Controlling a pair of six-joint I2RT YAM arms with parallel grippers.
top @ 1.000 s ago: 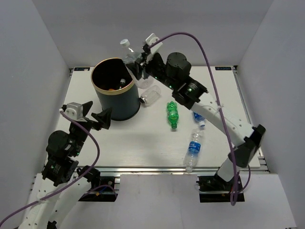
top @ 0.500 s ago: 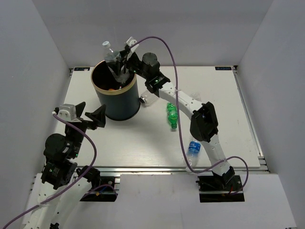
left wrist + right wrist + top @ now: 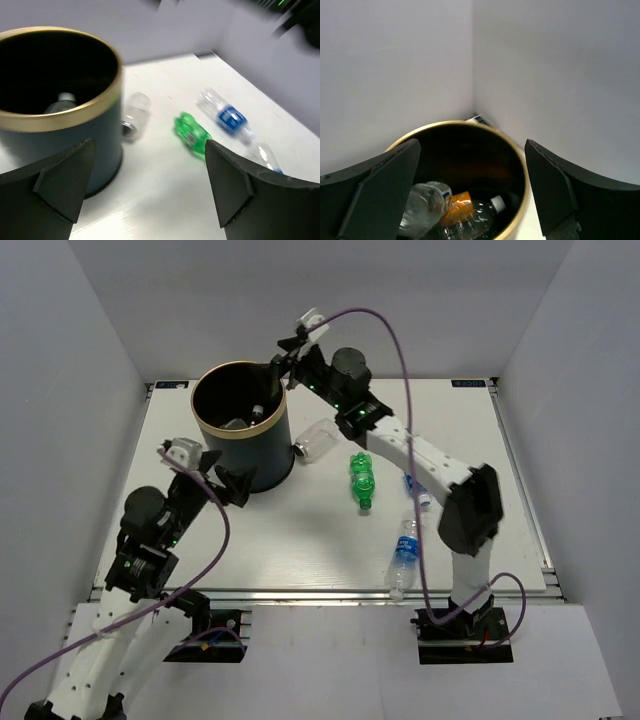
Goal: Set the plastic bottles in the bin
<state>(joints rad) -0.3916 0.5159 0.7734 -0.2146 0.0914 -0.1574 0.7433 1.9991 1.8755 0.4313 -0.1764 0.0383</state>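
The bin (image 3: 262, 455) stands at the back left, its gold rim (image 3: 205, 380) up. My right gripper (image 3: 285, 352) is open and empty above its right rim. In the right wrist view the bin (image 3: 516, 155) holds a clear bottle (image 3: 422, 205), an orange one (image 3: 457, 205) and another clear one (image 3: 485, 217). My left gripper (image 3: 222, 478) is open and empty, high beside the bin's front. On the table lie a wide clear bottle (image 3: 315, 440), a green one (image 3: 362, 480) and two blue-labelled ones (image 3: 405, 555) (image 3: 418, 492).
The left wrist view shows the bin (image 3: 60, 130) on the left, then the wide clear bottle (image 3: 135, 115), the green bottle (image 3: 192, 135) and a blue-labelled bottle (image 3: 227, 117). Grey walls enclose the table on three sides. The right arm spans the table's right half.
The right gripper carried a clear bottle over the bin and let it go; the bottle now lies inside. The left gripper has moved right, closer to the bin's front.
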